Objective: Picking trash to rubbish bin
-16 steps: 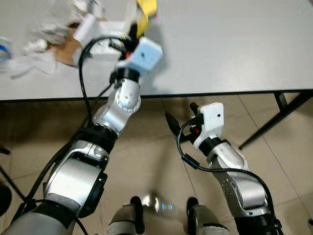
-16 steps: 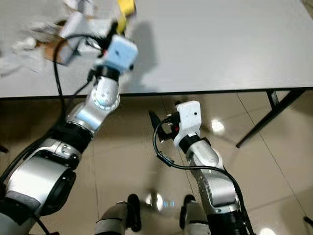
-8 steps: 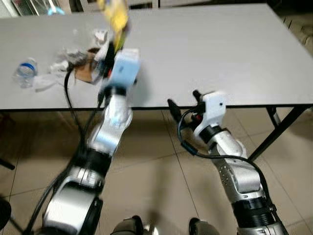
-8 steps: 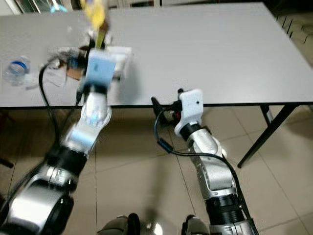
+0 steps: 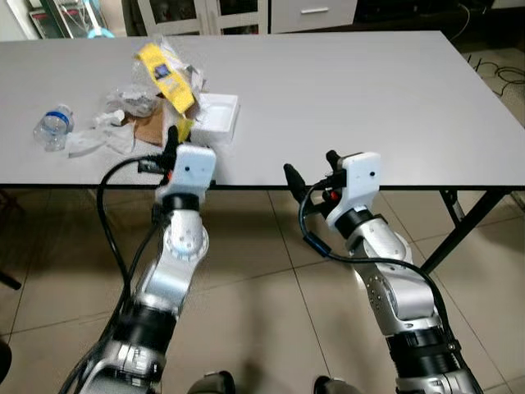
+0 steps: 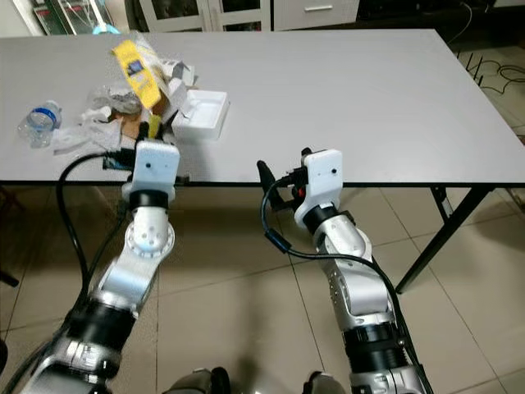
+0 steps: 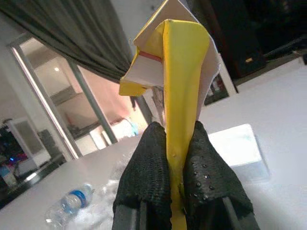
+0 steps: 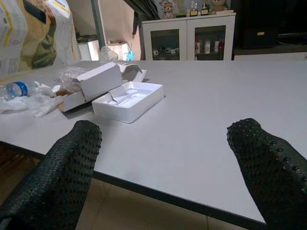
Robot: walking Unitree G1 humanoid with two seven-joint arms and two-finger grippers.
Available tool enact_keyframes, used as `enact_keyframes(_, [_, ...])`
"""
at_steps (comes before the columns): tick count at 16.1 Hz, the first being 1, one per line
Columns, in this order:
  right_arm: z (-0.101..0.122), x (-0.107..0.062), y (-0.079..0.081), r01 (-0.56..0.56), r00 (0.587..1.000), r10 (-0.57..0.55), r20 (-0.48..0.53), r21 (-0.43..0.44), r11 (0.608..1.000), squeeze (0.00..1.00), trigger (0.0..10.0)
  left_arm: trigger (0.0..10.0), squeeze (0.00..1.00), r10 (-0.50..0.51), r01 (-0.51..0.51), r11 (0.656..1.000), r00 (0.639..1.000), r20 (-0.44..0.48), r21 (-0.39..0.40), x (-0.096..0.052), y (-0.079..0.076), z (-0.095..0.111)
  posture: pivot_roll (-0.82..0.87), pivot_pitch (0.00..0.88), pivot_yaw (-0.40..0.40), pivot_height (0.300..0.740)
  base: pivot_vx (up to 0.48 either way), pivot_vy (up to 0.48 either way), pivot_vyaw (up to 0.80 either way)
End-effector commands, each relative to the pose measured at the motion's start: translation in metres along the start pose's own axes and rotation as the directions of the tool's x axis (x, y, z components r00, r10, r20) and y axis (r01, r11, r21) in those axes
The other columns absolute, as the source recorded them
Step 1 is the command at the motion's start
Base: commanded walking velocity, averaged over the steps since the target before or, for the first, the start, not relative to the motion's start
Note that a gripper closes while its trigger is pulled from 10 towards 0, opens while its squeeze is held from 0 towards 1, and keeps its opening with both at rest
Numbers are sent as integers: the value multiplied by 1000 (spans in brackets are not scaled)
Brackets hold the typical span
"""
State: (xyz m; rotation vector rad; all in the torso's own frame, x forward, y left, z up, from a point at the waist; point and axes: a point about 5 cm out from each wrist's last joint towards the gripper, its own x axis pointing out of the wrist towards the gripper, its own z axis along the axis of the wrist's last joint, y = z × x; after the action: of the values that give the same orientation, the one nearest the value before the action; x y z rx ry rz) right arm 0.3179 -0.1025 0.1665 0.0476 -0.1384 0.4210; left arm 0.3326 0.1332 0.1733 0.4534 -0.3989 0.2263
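My left gripper (image 5: 173,134) stands at the table's front edge, shut on the lower end of a yellow packet (image 5: 166,75) that sticks up above the trash pile. In the left wrist view both black fingers (image 7: 148,167) pinch the yellow packet (image 7: 181,81). On the grey table (image 5: 344,90) lies the pile: a white tray (image 5: 216,113), brown cardboard (image 5: 151,128), crumpled white paper (image 5: 98,141) and a plastic bottle (image 5: 52,128). My right gripper (image 5: 312,168) is open with nothing in it, at the table's front edge, right of the pile. Its wrist view looks across the tabletop at the white tray (image 8: 128,99).
The table's right half is bare. Black table legs (image 5: 458,223) slant down at the right over a tiled floor (image 5: 262,295). White cabinets (image 5: 238,12) stand behind the table. An open white box (image 8: 96,80) lies beside the tray.
The camera has tilted up and now takes in the whole table. My left arm has drawn back from over the table to its front edge, still gripping the yellow packet. The right gripper stays open.
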Motion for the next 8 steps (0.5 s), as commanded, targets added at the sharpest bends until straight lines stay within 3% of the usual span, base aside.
enact_keyframes(1, [-5,-4,1,9,1000,-9,-13,-2,1000,0,10000,10000,0,-37,37,999,999,-6,-5,-9,-2,0,-82,122,58,740,0,0,0])
enact_keyframes(5, [-6,-15,-15,152,988,-153,-10,-28,988,0,10000,10000,0,-122,118,989,992,-39,-92,-34,-11,-6,-79,174,50,740,0,0,0])
enact_keyframes(8, [-7,-18,-21,207,978,-208,-5,-22,978,0,10000,10000,0,-150,142,981,987,-50,-134,-37,-13,-6,-68,189,47,740,0,0,0])
